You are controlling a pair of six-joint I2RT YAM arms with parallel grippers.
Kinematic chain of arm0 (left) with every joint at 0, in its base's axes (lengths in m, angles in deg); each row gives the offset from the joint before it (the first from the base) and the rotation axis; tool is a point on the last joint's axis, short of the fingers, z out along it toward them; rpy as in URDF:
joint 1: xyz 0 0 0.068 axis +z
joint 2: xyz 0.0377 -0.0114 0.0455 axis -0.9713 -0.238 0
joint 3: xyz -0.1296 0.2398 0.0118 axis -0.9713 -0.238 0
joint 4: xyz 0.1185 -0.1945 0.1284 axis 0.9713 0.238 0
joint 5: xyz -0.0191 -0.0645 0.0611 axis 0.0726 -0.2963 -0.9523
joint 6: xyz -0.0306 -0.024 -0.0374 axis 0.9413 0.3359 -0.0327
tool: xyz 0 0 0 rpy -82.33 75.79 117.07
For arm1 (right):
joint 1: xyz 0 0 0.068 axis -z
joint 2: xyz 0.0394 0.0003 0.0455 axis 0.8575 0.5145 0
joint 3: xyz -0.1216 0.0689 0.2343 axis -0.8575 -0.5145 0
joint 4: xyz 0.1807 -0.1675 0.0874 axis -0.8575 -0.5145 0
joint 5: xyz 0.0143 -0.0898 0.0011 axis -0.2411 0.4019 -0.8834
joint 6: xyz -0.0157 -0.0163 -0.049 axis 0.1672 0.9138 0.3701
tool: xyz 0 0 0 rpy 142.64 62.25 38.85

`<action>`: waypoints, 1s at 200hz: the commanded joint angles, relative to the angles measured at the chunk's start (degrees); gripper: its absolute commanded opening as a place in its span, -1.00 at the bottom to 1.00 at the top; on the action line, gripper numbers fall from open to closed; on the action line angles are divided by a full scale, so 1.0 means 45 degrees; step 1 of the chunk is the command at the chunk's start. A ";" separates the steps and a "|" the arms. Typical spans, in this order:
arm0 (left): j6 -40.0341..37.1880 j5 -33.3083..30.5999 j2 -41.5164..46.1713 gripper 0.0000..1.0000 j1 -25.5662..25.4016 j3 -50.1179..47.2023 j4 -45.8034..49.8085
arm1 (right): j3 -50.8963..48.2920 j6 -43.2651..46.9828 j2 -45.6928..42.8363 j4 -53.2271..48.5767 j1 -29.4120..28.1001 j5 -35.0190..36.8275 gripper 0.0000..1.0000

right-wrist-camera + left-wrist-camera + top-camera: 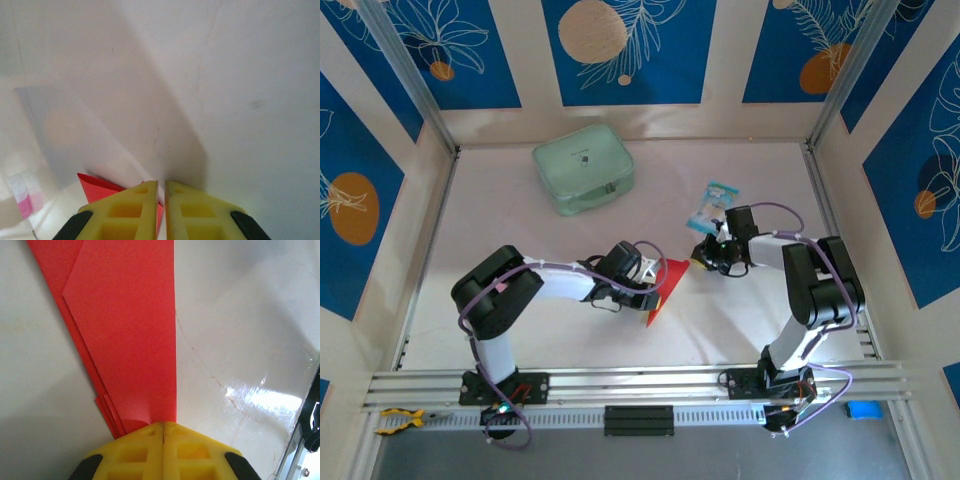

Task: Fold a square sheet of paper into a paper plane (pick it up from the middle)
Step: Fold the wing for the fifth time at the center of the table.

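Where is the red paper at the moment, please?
In the top view the red paper is near the middle, pinched by the left gripper, its tip at the right gripper, nearer than the green pouch.

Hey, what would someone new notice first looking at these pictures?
The folded red paper at mid-table stands out, with the left gripper shut on it and the right gripper part open at its tip. Farther back lie a pale green pouch and, right of it, a small blue-white packet.
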 commanded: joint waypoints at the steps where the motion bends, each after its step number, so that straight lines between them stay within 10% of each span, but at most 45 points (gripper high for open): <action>1: -0.0239 -0.0459 -0.0604 -1.00 0.0037 -0.0561 0.2226 | 0.0203 0.0376 -0.0877 -0.0564 -0.0036 -0.0009 -0.74; 94: -0.0062 -0.0460 -0.0369 -1.00 0.0023 -0.0484 0.2138 | -0.1350 -0.0627 -0.1343 0.1379 -0.2622 -0.1029 -0.77; 200: 0.0064 -0.0262 0.1320 -1.00 0.0039 0.1034 0.3000 | -0.1917 -0.0801 -0.0036 0.1146 -0.2721 -0.0122 -0.88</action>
